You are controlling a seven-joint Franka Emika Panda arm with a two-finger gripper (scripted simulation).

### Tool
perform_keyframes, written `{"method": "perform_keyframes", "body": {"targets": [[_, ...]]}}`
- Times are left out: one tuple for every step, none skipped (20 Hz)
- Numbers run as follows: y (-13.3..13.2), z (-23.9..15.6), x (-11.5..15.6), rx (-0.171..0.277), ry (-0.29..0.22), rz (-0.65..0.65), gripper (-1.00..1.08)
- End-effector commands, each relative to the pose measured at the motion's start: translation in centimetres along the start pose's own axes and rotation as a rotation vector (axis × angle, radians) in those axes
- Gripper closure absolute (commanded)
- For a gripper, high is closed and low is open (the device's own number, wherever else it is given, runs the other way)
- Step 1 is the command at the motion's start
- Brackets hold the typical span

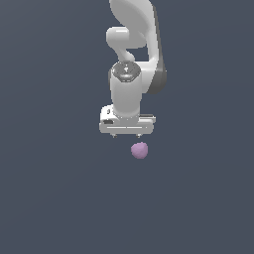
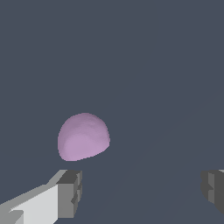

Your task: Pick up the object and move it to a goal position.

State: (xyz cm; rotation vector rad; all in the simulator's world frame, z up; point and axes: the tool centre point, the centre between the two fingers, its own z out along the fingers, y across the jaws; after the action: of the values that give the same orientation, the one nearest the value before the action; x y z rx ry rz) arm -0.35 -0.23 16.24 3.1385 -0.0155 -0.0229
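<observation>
Pale purple object (image 1: 140, 150), roughly round, beneath the spread hand (image 1: 127, 135)

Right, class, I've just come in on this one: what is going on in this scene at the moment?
A white robot arm in a simulated scene hangs over a flat dark grey surface. Its tool points downward with its grey fingers spread wide apart and nothing between them. A small pale purple, lumpy round ball shows just below the tool in the exterior view. In the wrist view the ball lies beyond the fingertips, not between them, so it has not been gripped yet.
</observation>
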Motion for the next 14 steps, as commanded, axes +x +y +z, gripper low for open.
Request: {"method": "perform_keyframes", "body": {"targets": [[0.0, 0.0, 0.0, 0.0, 0.0, 0.0, -0.92], [0.01, 0.01, 0.0, 0.0, -0.001, 0.0, -0.92], [0.06, 0.03, -0.01, -0.001, -0.002, 0.002, -0.92], [0.13, 0.06, -0.03, -0.002, -0.005, 0.004, -0.92], [0.23, 0.1, -0.06, -0.003, -0.009, 0.006, -0.92], [0.35, 0.16, -0.09, -0.005, -0.013, 0.009, -0.92], [0.5, 0.22, -0.13, -0.007, -0.019, 0.013, -0.92], [0.64, 0.28, -0.16, -0.01, -0.024, 0.016, -0.92], [0.75, 0.32, -0.19, -0.011, -0.028, 0.018, -0.92], [0.83, 0.34, -0.21, -0.012, -0.031, 0.019, -0.92], [0.88, 0.36, -0.23, -0.013, -0.033, 0.019, -0.92], [0.9, 0.36, -0.23, -0.013, -0.033, 0.019, -0.92], [0.89, 0.36, -0.23, -0.013, -0.033, 0.018, -0.92], [0.85, 0.36, -0.22, -0.013, -0.032, 0.018, -0.92]]}}
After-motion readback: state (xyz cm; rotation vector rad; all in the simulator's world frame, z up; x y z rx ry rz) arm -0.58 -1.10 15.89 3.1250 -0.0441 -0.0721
